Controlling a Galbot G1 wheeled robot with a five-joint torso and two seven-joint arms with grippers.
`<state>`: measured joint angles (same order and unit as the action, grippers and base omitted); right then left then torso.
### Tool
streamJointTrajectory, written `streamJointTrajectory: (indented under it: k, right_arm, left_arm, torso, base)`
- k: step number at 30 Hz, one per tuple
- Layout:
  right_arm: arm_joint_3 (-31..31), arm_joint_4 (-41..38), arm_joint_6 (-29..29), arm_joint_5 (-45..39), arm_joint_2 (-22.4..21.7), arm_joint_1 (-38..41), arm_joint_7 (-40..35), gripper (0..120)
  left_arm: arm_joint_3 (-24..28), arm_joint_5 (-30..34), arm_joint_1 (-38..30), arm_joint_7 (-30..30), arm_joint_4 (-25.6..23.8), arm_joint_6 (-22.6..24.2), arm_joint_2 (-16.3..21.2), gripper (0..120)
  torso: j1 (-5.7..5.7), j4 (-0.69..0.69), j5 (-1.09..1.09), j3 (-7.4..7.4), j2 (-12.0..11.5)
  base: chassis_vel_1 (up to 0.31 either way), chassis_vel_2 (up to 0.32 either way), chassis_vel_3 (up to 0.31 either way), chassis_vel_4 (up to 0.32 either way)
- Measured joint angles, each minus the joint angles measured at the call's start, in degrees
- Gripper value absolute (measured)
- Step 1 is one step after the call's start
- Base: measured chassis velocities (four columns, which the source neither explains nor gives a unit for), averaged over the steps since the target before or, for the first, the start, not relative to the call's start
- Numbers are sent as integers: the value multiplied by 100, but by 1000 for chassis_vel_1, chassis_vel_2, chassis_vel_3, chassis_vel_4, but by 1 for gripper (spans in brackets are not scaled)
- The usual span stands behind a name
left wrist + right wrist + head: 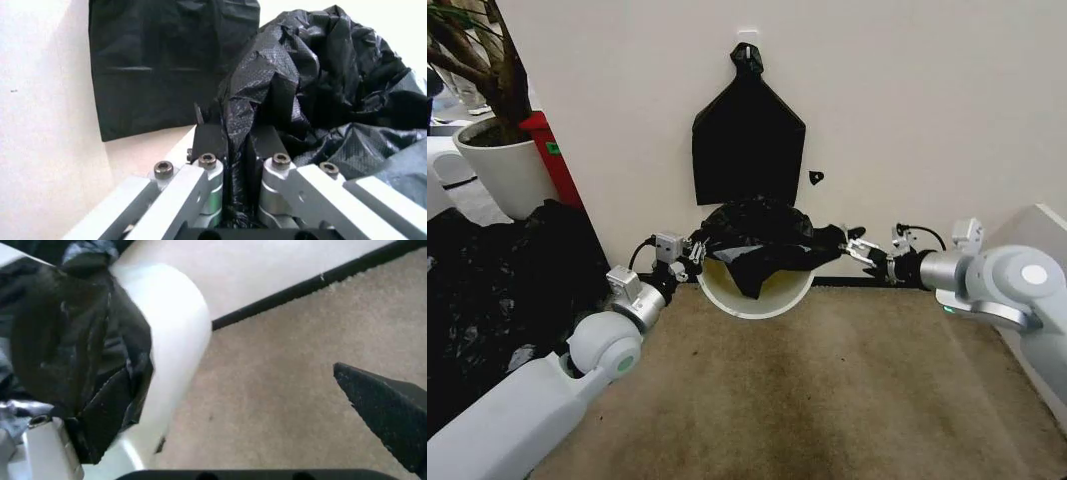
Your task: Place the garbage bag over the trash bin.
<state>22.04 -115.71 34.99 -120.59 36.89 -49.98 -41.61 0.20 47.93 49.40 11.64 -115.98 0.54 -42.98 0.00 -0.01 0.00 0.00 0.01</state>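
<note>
L gripper (pixel 689 256) jaws clamp your garbage bag (pixel 762 240) at 9 o'clock of trash bin (pixel 757 296) | R gripper (pixel 852 246) jaws wide, 3 o'clock

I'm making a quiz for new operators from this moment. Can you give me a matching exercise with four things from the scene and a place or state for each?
Things:
1. thin glossy black garbage bag
2. round cream-white trash bin
3. flat black knotted bundle
4. left gripper

Places or states:
A. hangs on the wall
B. shut on bag plastic
C. stands on carpet against the wall
D. bunched over the bin's mouth

Pairs: 1-D, 2-C, 3-A, 4-B
</note>
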Motion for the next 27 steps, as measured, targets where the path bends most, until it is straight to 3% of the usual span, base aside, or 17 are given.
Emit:
streamJointTrajectory:
  k: [9,14,21,27]
  right_arm:
    - [420,-77,212,118,59,-686,233,100]
    - [418,-297,242,131,176,-874,232,100]
    - [410,-625,195,479,371,-1217,240,100]
    - [304,-980,49,590,570,-1299,129,100]
  left_arm:
    - [-15,405,-183,292,-30,-8,-126,5]
    - [-12,535,-255,400,-53,4,-171,5]
    - [-73,1426,-421,902,-218,187,-289,5]
    - [-64,1527,-475,1062,-217,196,-376,5]
  torso:
    - [0,0,0,0,0]
    - [0,1,-1,0,0]
    - [0,0,-1,0,0]
    - [0,2,0,0,-1]
  base:
    - [0,0,0,0]
    - [0,0,0,0]
    - [0,0,0,0]
    - [0,0,0,0]
